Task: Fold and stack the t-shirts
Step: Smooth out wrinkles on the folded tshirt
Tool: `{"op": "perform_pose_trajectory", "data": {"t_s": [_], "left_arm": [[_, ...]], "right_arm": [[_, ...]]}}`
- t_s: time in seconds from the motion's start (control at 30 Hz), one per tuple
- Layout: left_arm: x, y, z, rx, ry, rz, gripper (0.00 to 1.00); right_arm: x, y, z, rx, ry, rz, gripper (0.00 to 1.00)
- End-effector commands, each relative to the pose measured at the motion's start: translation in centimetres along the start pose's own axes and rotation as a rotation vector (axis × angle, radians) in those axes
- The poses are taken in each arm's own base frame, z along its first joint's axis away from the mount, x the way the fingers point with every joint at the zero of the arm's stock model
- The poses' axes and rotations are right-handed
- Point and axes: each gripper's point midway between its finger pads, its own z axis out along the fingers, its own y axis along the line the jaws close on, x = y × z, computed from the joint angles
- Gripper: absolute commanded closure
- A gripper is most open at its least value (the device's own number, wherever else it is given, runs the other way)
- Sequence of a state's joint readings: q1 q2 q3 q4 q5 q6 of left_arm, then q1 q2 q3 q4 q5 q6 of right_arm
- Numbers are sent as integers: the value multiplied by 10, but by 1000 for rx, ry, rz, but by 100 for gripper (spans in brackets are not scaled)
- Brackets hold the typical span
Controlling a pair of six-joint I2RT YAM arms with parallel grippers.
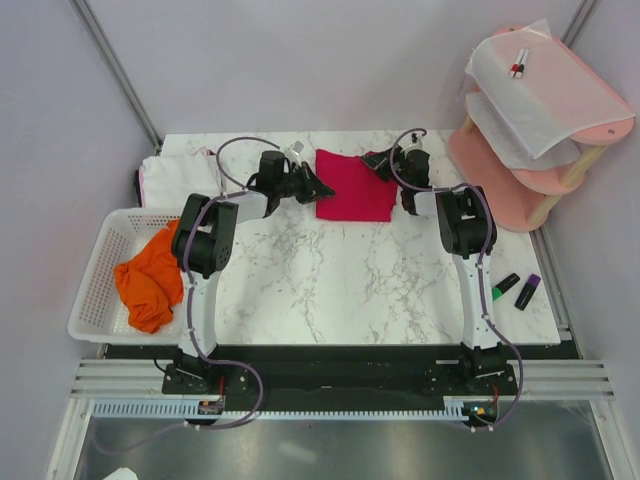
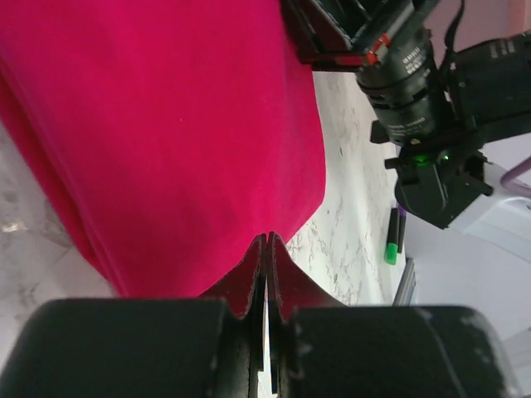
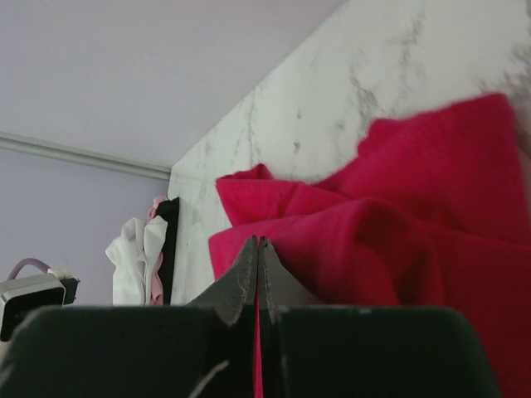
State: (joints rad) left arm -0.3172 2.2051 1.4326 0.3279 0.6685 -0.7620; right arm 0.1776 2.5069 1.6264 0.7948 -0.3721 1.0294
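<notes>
The crimson-red t-shirt (image 1: 352,186) lies folded at the far middle of the table; it also shows in the left wrist view (image 2: 166,124) and the right wrist view (image 3: 398,249). My left gripper (image 1: 320,187) (image 2: 267,239) is shut, its tips at the shirt's left edge, with no cloth showing between them. My right gripper (image 1: 380,163) (image 3: 259,242) is shut and empty, its tips over the shirt's far right part. The white t-shirt (image 1: 175,172) (image 3: 133,257) lies at the far left. The orange t-shirt (image 1: 150,280) lies crumpled in the basket.
A white mesh basket (image 1: 95,290) stands at the left edge. A pink tiered rack (image 1: 530,175) with translucent sheets (image 1: 545,85) stands at the far right. Two markers (image 1: 515,288) lie near the right edge, also in the left wrist view (image 2: 390,249).
</notes>
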Motion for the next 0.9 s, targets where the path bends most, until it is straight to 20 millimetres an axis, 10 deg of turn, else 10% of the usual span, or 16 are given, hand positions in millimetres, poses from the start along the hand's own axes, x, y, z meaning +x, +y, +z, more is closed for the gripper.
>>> {"op": "perform_pose_trajectory", "data": {"t_s": [0.0,0.43,0.7,0.77,0.87], "left_arm": [[14,-16,20,103,45,-36,98],[66,40,18,-14,103,-112,98],[11,-9,-14,-108,26,122,97],[-13,-18,-35,-219,-24,208,88],[-45,-17,-64,-432,-74,269,40]], "right_arm": [[-7,14,7,-90,-22,37,100],[-16,-40,3,8,-81,94,100],[-21,-7,-9,-41,-50,21,100],[-24,12,-21,-50,-46,3,100],[-24,38,-43,-58,-40,-39,100]]}}
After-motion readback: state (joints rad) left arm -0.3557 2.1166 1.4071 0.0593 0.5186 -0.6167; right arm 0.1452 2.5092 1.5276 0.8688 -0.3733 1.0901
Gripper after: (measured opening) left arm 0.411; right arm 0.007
